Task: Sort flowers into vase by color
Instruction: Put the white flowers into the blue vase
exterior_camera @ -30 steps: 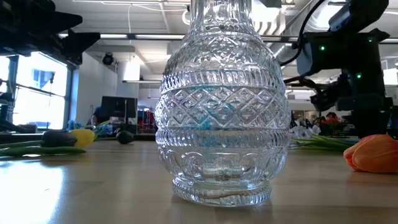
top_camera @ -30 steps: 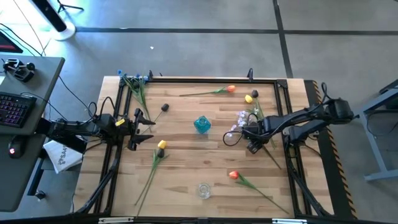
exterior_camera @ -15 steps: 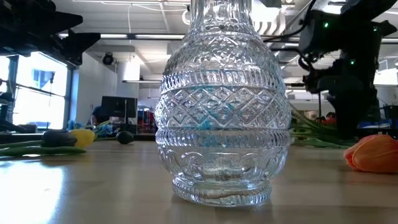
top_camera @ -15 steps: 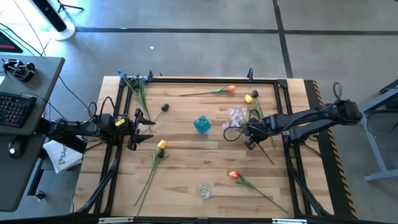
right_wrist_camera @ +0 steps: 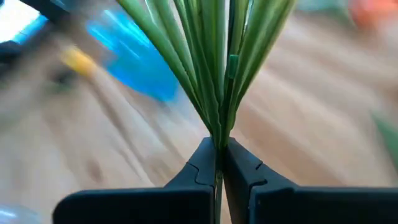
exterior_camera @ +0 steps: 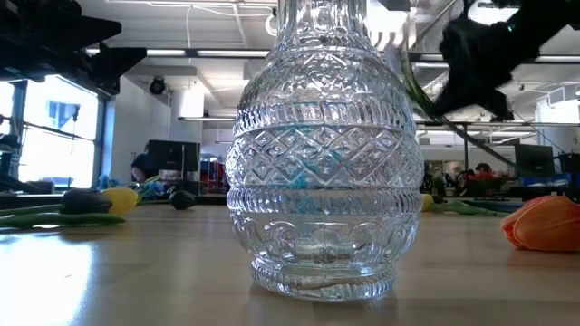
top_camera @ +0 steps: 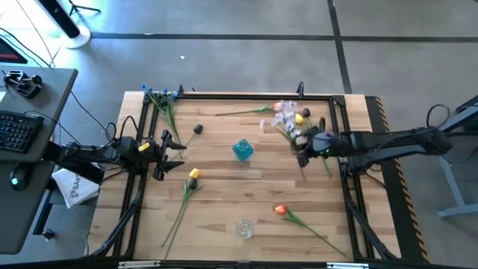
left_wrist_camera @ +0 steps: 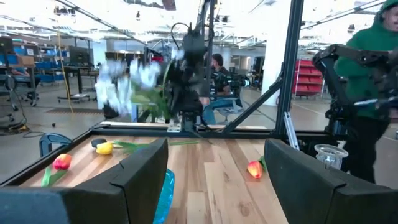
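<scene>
My right gripper [top_camera: 302,148] is above the table, right of the blue vase [top_camera: 243,149], shut on the white spray [top_camera: 284,118], whose blossoms show blurred. My left gripper [top_camera: 176,146] waits open near the left edge; in its wrist view the fingers [left_wrist_camera: 140,177] stand wide apart. A clear vase [top_camera: 245,228] stands near the near edge and fills the low view [exterior_camera: 317,154]. An orange tulip [top_camera: 278,107], a yellow tulip [top_camera: 299,118], a second orange tulip [top_camera: 281,211], a second yellow tulip [top_camera: 194,173], a dark bud [top_camera: 199,128] and a blue spray [top_camera: 160,95] lie flat on the wood. My right gripper pinches the white spray's bundle of green stems [right_wrist_camera: 217,134] between its two fingers, where the stems run together. The fingers come from the table's right and lie across the stems. The spray is lifted clear and tilted, its blossoms [top_camera: 282,113] toward the far edge.
A dark frame rail [top_camera: 239,95] runs round the tabletop. The flowers lie mostly along the far edge and the near right corner. Bare wood [top_camera: 224,194] lies between the two vases. People and shelving show in the room beyond the table.
My right gripper has shut on the white spray and risen. The spray, lying on the table a second ago, is lifted clear, and its blossoms have swung toward the far edge. The right arm has stretched out straighter.
</scene>
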You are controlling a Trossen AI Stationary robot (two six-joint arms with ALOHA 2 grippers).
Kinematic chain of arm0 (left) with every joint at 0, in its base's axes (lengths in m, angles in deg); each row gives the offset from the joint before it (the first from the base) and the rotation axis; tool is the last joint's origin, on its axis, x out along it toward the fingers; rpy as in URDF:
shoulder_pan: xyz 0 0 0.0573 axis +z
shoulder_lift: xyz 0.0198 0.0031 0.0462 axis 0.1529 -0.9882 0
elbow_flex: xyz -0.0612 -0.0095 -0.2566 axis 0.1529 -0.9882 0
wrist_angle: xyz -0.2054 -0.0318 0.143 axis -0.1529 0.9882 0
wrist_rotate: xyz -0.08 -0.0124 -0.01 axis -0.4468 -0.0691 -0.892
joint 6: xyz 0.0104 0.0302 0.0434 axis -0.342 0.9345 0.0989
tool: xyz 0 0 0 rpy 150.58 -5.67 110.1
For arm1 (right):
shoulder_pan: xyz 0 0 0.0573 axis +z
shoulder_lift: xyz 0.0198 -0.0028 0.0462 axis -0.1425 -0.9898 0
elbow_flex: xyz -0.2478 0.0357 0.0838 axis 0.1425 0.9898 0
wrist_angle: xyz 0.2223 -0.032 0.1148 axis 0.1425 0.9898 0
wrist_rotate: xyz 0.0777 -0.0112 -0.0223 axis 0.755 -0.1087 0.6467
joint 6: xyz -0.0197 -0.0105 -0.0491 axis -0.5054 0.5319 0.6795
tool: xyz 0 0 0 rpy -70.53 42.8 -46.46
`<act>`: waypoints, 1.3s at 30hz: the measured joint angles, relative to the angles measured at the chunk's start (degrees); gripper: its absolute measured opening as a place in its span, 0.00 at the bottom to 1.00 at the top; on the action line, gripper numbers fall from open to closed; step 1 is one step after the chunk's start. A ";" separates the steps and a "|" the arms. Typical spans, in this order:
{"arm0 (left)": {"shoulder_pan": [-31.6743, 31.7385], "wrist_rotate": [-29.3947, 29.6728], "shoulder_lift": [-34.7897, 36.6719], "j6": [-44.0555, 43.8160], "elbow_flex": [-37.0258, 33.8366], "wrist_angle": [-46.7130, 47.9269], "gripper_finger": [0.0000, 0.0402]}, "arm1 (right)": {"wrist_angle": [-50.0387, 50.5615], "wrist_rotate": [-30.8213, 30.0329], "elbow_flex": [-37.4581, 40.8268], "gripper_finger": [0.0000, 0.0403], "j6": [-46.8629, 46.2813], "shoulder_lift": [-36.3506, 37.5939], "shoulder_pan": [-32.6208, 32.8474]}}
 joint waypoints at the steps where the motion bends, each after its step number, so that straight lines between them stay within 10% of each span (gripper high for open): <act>1: 0.00 0.00 0.00 0.02 0.00 -0.35 0.63 | -5.27 0.29 0.00 0.00 3.72 0.49 0.02; 11: 0.00 -0.02 0.00 0.11 0.00 -1.39 0.63 | -58.85 17.57 -0.13 0.00 43.28 -6.70 -0.15; 19: 0.00 -0.02 0.00 0.09 0.00 -1.44 0.63 | -81.75 20.02 -0.13 0.00 46.59 -25.96 -6.29; 39: 0.02 2.90 0.00 0.09 0.00 -1.44 0.63 | -88.09 21.77 -0.13 0.03 37.20 -39.13 -12.61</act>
